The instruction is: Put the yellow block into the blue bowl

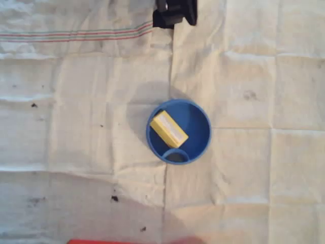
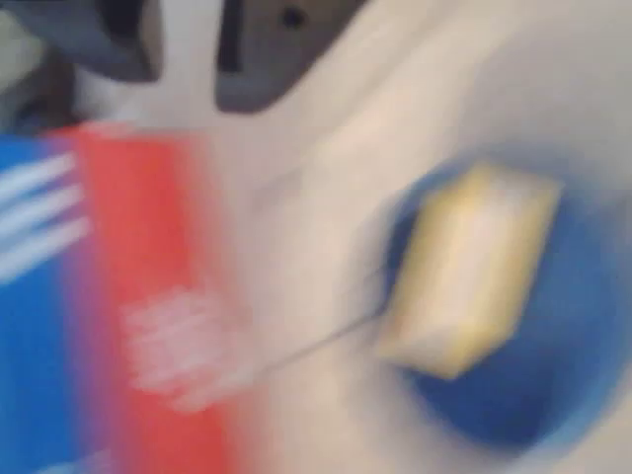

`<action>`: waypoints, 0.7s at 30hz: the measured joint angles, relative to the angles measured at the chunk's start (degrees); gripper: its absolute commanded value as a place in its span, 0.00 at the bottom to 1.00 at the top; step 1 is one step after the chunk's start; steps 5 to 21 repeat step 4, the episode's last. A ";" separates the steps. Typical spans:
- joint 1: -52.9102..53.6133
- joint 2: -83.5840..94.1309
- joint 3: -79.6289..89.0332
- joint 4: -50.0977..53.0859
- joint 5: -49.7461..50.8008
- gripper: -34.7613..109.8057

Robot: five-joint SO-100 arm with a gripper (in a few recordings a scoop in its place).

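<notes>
Basically done: yellow block (image 1: 169,129) lies tilted inside blue bowl (image 1: 179,131), gripper (image 2: 188,49) away from it, jaws empty, open or shut blurred, cannot tell; best just retreat clear without nudging the bowl.

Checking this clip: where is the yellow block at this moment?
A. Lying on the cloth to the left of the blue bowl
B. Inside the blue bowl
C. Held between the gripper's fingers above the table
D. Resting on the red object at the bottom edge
B. In the overhead view the yellow block lies within the rim of the blue bowl, leaning against its inner wall; the blurred wrist view agrees.
</notes>
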 measured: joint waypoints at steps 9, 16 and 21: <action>0.00 14.68 18.90 -7.65 -3.08 0.24; 0.00 14.68 18.90 -7.65 -3.08 0.24; 0.00 14.68 18.90 -7.65 -3.08 0.24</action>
